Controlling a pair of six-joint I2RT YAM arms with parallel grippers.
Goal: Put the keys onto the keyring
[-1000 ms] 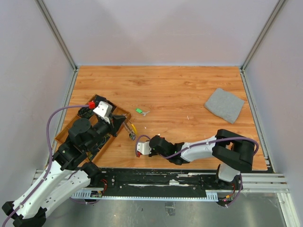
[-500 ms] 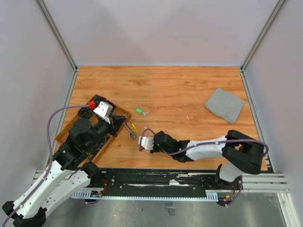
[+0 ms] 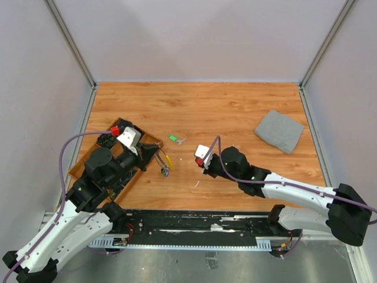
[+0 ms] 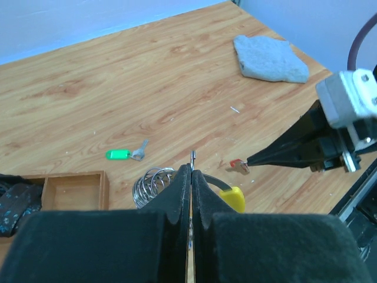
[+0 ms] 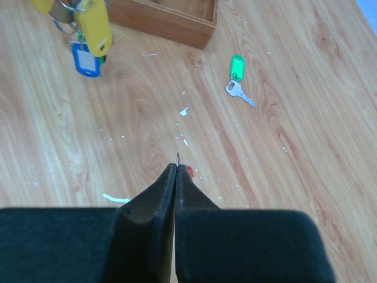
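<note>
Left gripper (image 4: 191, 177) is pinched tight on the edge of the keyring (image 4: 192, 158), with its yellow tag (image 4: 232, 197) hanging below. Right gripper (image 5: 177, 172) is clamped on the red key (image 4: 237, 167), above the bench (image 3: 235, 112) and near the ring. Green key (image 3: 174, 139) lies loose on the bench. To do: line the key's hole up with the ring's split end, approach slowly, hold the ring steady.

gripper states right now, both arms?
Left gripper: closed, holding the keyring.
Right gripper: closed, holding a red key.
</note>
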